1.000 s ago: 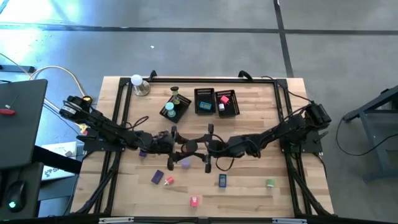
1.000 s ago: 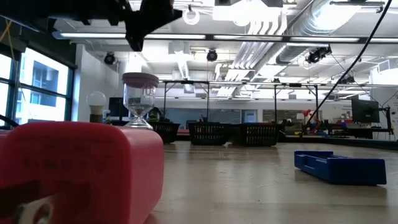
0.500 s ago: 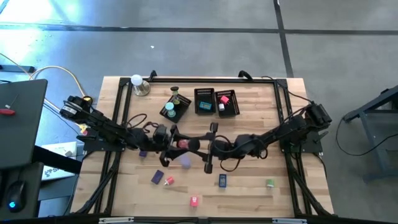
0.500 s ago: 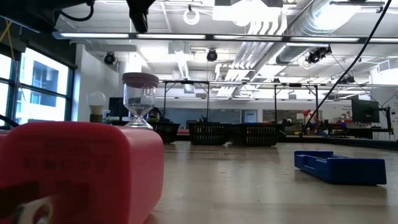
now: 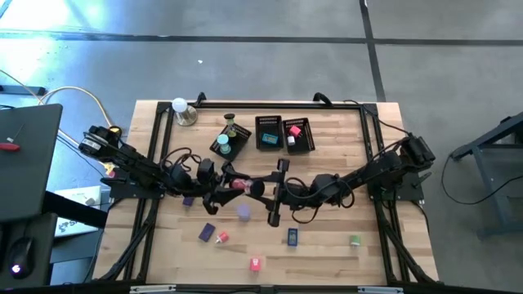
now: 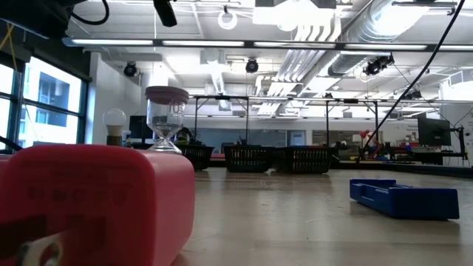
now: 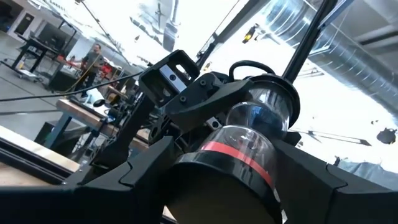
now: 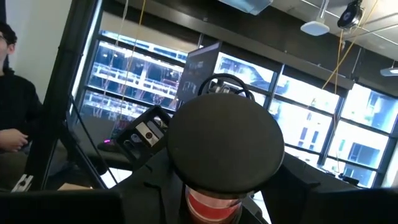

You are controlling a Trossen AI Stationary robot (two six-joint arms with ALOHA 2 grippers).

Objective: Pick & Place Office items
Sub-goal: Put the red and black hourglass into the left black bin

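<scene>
A small hourglass (image 5: pixel 243 187) with black end caps, clear glass and red sand hangs above the middle of the table, lying about level between my two grippers. My left gripper (image 5: pixel 230 184) is shut on its left end and my right gripper (image 5: pixel 266 191) on its right end, the two facing each other. On the wood below lie loose office items: a purple-capped hourglass (image 5: pixel 243 212), a purple block (image 5: pixel 207 232), a pink piece (image 5: pixel 255 263), a blue block (image 5: pixel 292 237) and a green piece (image 5: pixel 355 240). My left gripper pinches the hourglass's black end (image 7: pixel 211 193) between its two fingers, coming from the table's left and slanting upward. The hourglass runs on along the fingers, clear of the table. My right gripper pinches the hourglass just behind its other black cap (image 8: pixel 227 144), coming from the table's right and slanting upward; the red sand (image 8: pixel 211 205) shows between the fingers. The hourglass is lifted clear.
Three black mesh baskets (image 5: pixel 268 132) stand in a row at the far middle, one with hourglasses in it. A white ball on a metal base (image 5: pixel 181 109) stands far left. A black frame (image 5: pixel 368 147) rings the table. In the low view a pink piece (image 6: pixel 96 207) sits close.
Both grippers have risen a little and tipped their fingers upward, rolling as they went. The hourglass between them has come up with them, its red sand now showing from above. The purple-capped hourglass under them now shows on the table.
</scene>
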